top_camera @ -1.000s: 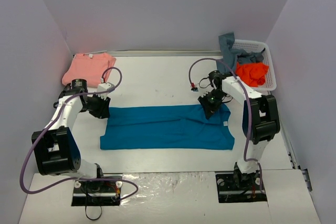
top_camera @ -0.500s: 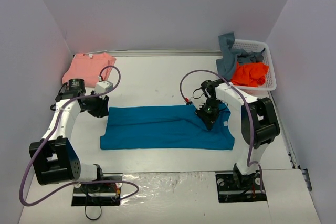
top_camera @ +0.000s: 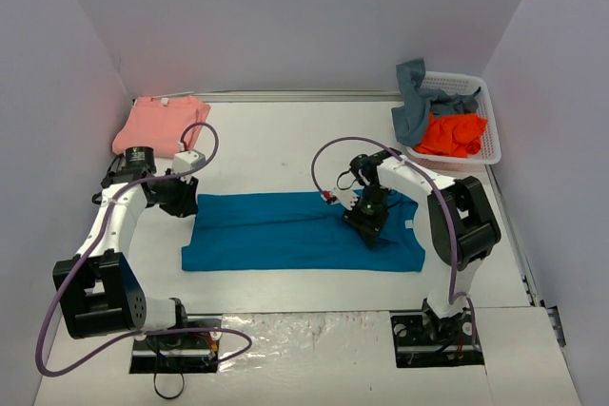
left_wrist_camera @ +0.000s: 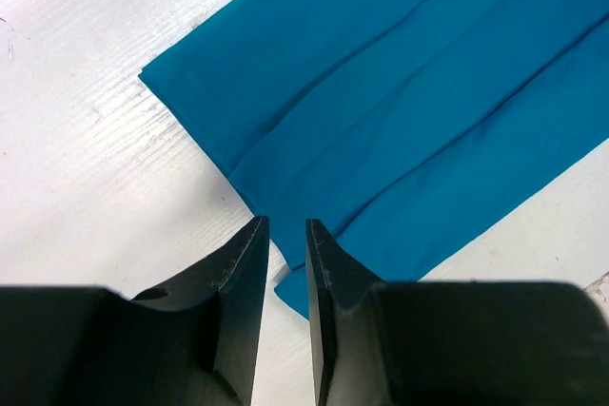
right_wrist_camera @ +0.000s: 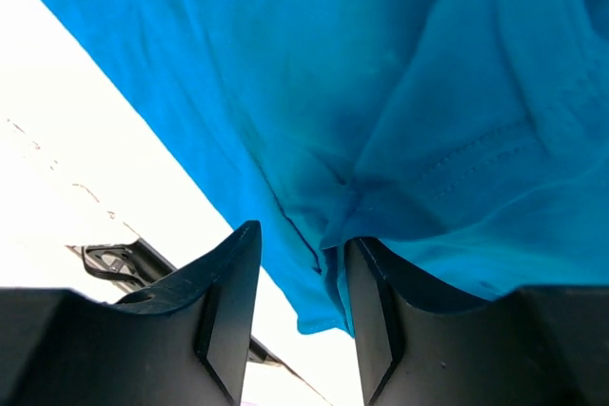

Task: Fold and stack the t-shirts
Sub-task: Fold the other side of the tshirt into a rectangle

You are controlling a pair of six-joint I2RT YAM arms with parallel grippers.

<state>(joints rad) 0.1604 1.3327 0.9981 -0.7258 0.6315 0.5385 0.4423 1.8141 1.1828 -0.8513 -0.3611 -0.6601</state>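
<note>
Teal-blue t-shirt (top_camera: 300,232): long flat band, lengthwise creases.

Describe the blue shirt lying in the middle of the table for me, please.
The teal-blue shirt is soft plain cloth, folded lengthwise into a long band with creases running along it, lying flat on the white table. The right tool stands over its bunched right part, jaws apart; the left tool is at its far left corner.
</note>
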